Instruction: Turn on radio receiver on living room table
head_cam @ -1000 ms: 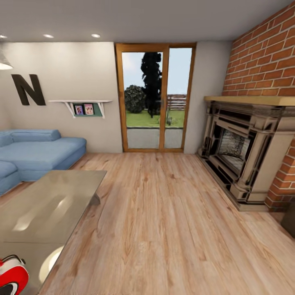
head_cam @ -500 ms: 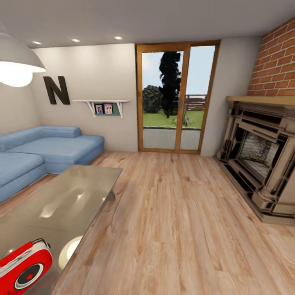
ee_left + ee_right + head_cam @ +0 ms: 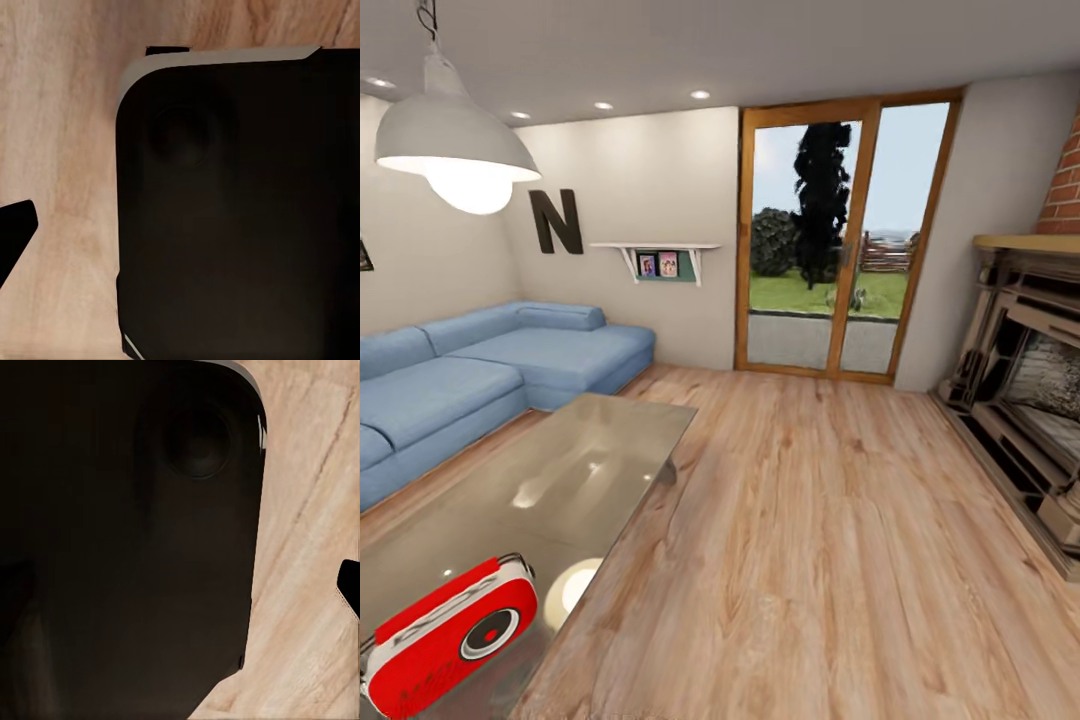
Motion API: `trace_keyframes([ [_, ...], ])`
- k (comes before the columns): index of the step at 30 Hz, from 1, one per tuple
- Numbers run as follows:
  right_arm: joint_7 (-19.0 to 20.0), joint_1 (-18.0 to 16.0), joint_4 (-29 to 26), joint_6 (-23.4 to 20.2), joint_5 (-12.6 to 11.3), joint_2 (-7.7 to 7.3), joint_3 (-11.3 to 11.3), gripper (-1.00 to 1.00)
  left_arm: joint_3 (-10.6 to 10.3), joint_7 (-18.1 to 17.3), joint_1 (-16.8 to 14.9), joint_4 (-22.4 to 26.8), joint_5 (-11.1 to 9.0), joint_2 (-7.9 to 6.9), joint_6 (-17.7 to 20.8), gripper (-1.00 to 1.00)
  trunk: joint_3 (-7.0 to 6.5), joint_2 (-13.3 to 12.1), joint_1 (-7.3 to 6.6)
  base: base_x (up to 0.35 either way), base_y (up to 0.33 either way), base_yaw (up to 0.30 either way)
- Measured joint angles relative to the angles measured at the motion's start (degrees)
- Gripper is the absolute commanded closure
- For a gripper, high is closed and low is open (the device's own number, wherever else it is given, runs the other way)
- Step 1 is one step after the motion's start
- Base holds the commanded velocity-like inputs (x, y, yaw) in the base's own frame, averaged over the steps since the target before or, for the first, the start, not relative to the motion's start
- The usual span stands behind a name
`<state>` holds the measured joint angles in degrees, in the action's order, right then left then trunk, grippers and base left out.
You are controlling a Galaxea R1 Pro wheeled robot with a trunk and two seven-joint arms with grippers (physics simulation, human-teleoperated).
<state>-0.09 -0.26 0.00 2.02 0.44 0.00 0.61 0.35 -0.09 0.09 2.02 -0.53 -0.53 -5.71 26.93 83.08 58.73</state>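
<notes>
The radio receiver [image 3: 455,640] stands upright at the near end of the table [image 3: 590,470], low at the left of the head view. It is red with white trim, a round dial on its face and a broad white handle along its top. The table's glossy grey top mirrors the lamp's light. The living room around it has a blue L-shaped sofa [image 3: 460,380] and a light wood floor [image 3: 810,560]. One dark fingertip [image 3: 13,232] shows at the edge of the left wrist view, another dark fingertip [image 3: 350,585] at the edge of the right wrist view, both over floor.
A white pendant lamp [image 3: 455,150] hangs above the table's left side. A glass garden door [image 3: 840,250] is in the far wall and a fireplace [image 3: 1030,400] stands at the right. The robot's dark body [image 3: 240,210] [image 3: 127,532] takes up much of both wrist views.
The head camera has swung left, so the whole room has shifted right in the picture. More of the radio, sofa and pendant lamp has come into view; the brick wall has nearly gone.
</notes>
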Motion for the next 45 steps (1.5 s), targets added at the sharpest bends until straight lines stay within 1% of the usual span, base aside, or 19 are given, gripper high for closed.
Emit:
trace_keyframes([
  [45,0.0,0.0,0.0,0.0,0.0,0.00,0.0,-1.00,0.0,0.0,0.0,0.0,0.0,0.00,0.0,-1.00,0.00,0.0,0.00,0.000,0.000,0.271],
])
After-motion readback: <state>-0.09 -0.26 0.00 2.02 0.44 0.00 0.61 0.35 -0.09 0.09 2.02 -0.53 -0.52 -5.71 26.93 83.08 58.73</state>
